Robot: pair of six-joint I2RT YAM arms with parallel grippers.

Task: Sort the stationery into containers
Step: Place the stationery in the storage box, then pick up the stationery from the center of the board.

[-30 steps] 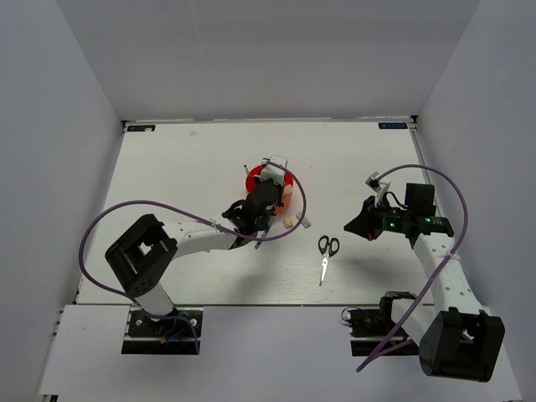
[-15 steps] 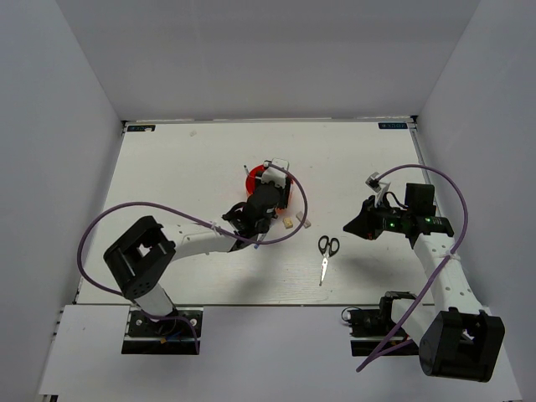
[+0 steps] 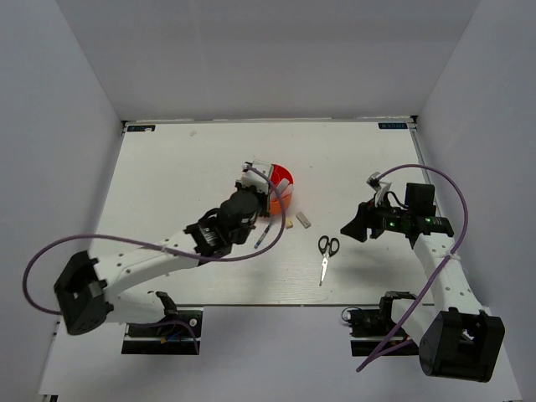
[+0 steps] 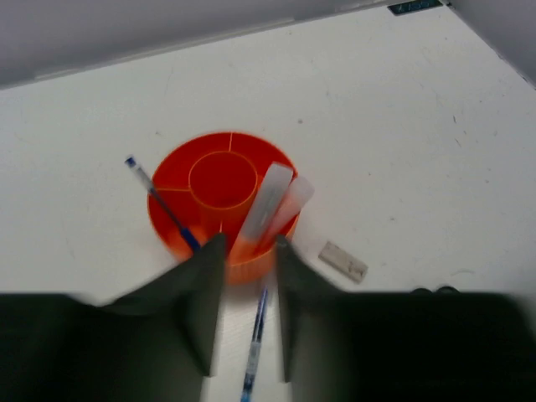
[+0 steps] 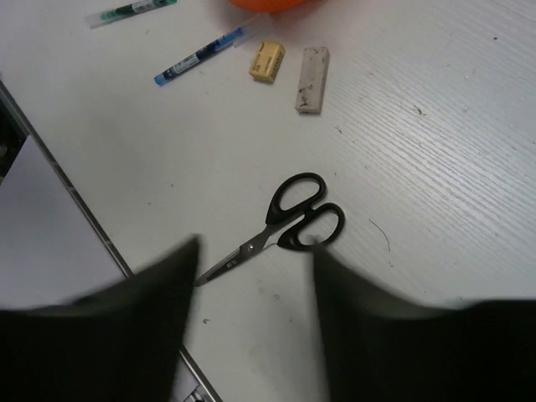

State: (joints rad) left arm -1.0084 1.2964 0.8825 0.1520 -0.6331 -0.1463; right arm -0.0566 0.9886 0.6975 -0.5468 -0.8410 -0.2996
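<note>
Stationery is only partly in the round orange organizer (image 4: 251, 152). From the left wrist camera I see two clear marker tubes (image 4: 270, 201) leaning side by side over the organizer's near-right rim. One blue pen (image 4: 157, 197) stands tilted in a ring compartment on its left side.

A second blue pen (image 4: 255, 335) lies flat on the white surface (image 3: 167, 167), just on the near side of the organizer. It shows through the gap between my left fingers (image 4: 205, 301). Those fingers are spread and pinch nothing, and they hang over the organizer's near rim.

A grey eraser (image 4: 343, 261) lies on the surface to the near right of the organizer. The right wrist camera shows a small yellow eraser (image 5: 267, 60) just beside the grey one, not touching it, between it and the loose blue pen. A clear pen with green inside (image 5: 130, 10) lies past that blue pen, also near the organizer.

The black-handled scissors (image 5: 280, 226) lie flat with the blades together. In the overhead view they are well apart from the organizer, to its right and nearer the arm bases. My right fingers (image 5: 172, 280) are spread wide with nothing pinched. The scissors show in the gap between them, and I cannot tell how high above the scissors the fingers are.
</note>
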